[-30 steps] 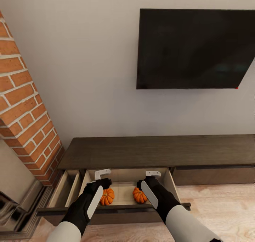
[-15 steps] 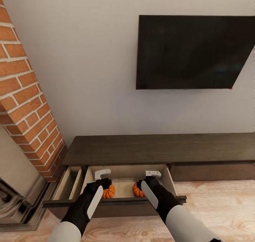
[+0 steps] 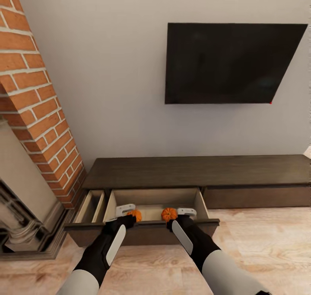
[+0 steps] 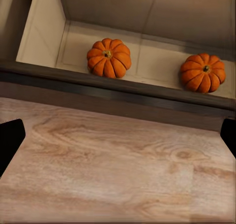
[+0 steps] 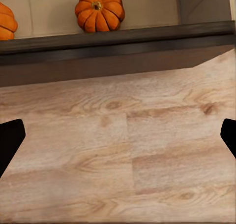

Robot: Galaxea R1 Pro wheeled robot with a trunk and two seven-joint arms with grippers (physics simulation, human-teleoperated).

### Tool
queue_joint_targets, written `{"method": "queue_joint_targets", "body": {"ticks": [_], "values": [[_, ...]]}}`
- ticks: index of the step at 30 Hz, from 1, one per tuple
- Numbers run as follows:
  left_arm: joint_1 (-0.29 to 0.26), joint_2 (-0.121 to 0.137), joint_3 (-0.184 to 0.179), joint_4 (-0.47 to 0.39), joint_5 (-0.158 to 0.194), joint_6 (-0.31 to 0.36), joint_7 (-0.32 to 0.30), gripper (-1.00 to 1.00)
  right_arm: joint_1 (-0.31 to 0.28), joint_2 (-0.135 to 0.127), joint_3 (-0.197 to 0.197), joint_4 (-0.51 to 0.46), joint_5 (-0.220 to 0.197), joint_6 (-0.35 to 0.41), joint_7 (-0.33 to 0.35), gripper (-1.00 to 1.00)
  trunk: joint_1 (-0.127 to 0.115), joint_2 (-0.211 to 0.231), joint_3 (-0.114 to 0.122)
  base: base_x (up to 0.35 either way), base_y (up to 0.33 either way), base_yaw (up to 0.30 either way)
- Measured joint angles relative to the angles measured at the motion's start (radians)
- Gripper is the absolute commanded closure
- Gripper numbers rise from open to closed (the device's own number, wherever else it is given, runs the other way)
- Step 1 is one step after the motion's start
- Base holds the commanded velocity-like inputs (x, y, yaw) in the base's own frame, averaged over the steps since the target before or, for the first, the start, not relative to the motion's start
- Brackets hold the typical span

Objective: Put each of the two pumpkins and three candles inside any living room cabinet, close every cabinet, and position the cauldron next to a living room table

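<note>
The long dark-brown cabinet (image 3: 194,171) stands against the wall with a wide drawer (image 3: 153,198) pulled out. Two orange pumpkins lie on the drawer's pale floor, one at the left (image 3: 135,215) (image 4: 109,57) (image 5: 4,21) and one at the right (image 3: 168,214) (image 4: 202,72) (image 5: 99,10). My left gripper (image 3: 125,215) (image 4: 118,135) and right gripper (image 3: 181,217) (image 5: 118,138) are both open and empty. They hang over the wood floor just in front of the drawer's dark front panel. The cauldron and the coffee table are out of view.
A narrower compartment of the same drawer (image 3: 90,206) also stands open to the left of the wide one. A brick fireplace (image 3: 39,113) rises at the left, close to the cabinet's end. A black TV (image 3: 229,63) hangs on the wall. Pale wood floor (image 3: 259,243) stretches to the right.
The view has pulled back from the cabinet. Both open grippers, which hung over the drawer beside the pumpkins, now hang in front of its front panel. The pumpkins stay in the drawer.
</note>
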Motion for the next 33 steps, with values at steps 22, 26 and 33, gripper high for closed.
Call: {"method": "queue_joint_targets", "body": {"ticks": [22, 26, 33], "values": [[0.0, 0.0, -0.001, -0.007, -0.001, -0.001, -0.003, -1.0, 0.0, 0.0, 0.0, 0.0, 0.002, -0.004, 0.0, -1.0, 0.034, -0.063, -0.028, -0.243, 0.0, 0.0], [0.0, 0.0, -0.001, -0.007, -0.001, -0.003, -0.003, -1.0, 0.001, 0.0, 0.0, 0.001, 0.004, -0.01, 0.004, -1.0, 0.049, -0.091, -0.041, -0.01, 0.0, 0.0], [0.0, 0.0, -0.002, -0.004, -0.005, -0.024, -0.003, -1.0, 0.001, 0.0, 0.0, 0.002, 0.006, -0.036, 0.008, -1.0, 0.076, -0.14, -0.063, -0.001, 0.0, 0.0]]}}
